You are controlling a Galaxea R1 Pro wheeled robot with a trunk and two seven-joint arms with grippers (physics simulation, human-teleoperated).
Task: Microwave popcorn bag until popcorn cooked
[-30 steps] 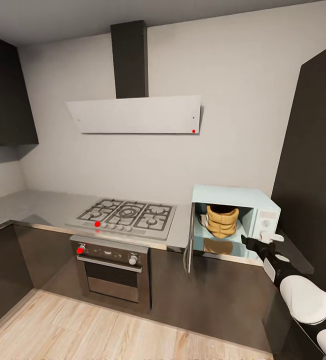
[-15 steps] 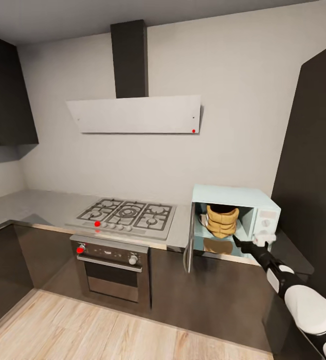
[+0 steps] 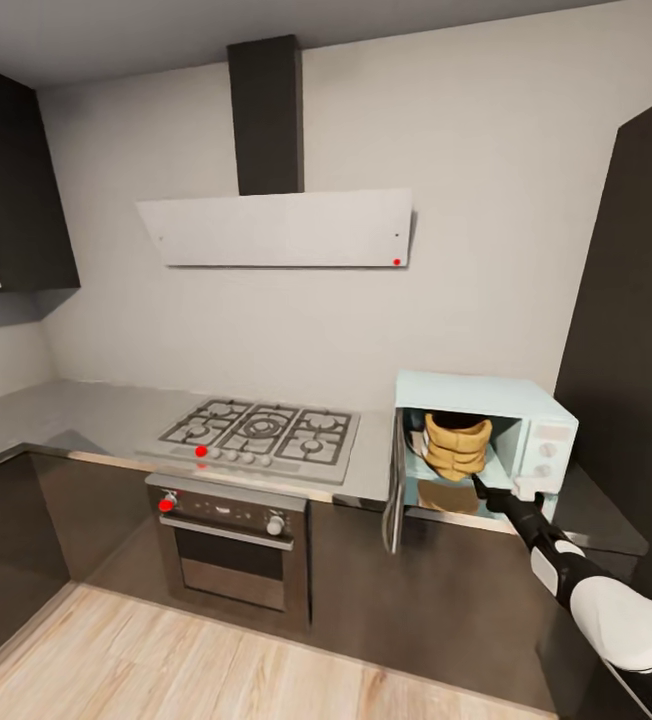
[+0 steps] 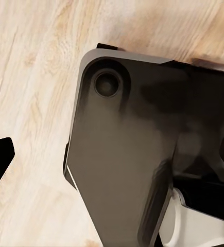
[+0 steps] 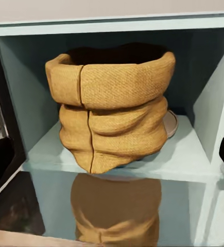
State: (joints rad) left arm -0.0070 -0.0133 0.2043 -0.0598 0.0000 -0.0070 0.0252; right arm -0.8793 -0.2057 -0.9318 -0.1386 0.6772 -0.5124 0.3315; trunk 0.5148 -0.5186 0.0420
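Though wrinkled, upright popcorn bag (rolled rim)

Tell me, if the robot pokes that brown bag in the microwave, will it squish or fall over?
The popcorn bag would probably squish: its cloth sides are wrinkled and sagging. It likely won't roll or tip easily, since it sits wide and squat on the microwave floor. Its rough weave probably isn't slippery for the right gripper.

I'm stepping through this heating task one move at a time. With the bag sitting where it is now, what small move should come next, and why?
Probably draw the right gripper back from the microwave. The popcorn bag already stands upright inside, apart from the fingers, and the door hangs wide open; it must be swung shut before heating.
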